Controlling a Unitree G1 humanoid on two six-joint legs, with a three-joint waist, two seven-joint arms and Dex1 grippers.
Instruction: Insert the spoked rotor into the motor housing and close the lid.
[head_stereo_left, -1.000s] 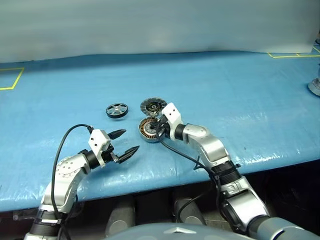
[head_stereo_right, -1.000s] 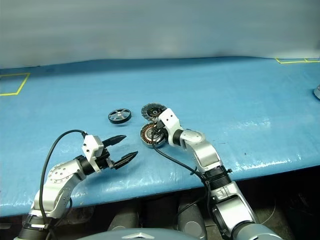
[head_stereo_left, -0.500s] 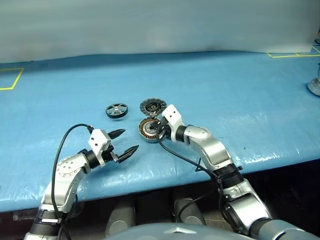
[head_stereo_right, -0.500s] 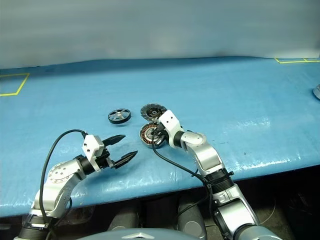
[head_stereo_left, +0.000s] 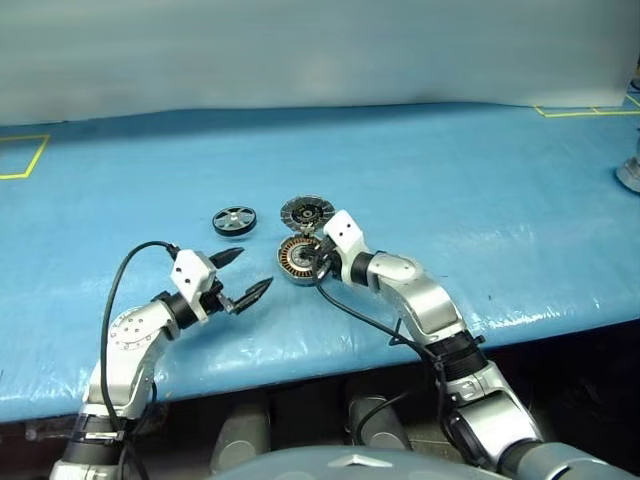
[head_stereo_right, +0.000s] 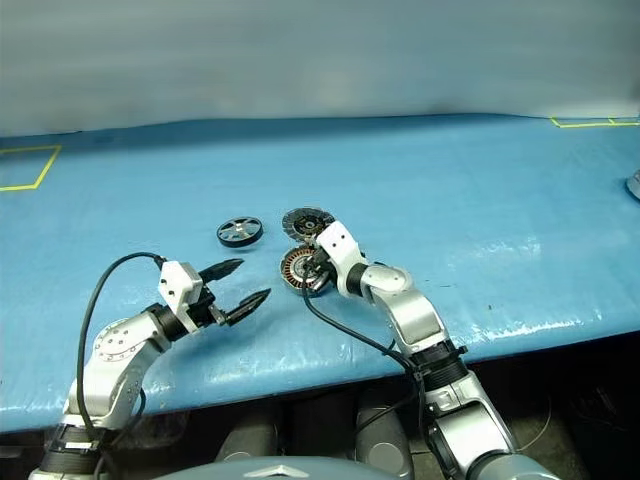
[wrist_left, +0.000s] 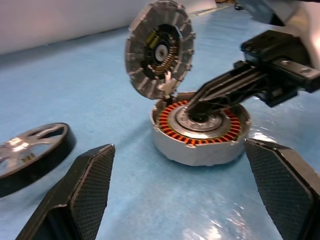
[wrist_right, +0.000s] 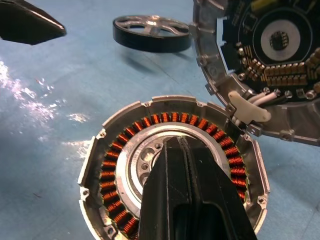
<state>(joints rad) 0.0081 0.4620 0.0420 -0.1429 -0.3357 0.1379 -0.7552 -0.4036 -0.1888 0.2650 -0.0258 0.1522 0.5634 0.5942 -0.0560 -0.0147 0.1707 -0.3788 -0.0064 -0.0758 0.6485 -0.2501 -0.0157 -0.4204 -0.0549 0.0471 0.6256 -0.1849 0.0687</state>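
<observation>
Blue glossy sheet covers the table, yellow tape marks at its far corners, pale wall behind. Motor housing sits mid-table, copper windings exposed, lid hinged up and open behind it. Spoked rotor lies flat to its left, apart. Right end effector closed, tips over the housing hub. Left end effector wide open, empty, near the housing.
</observation>
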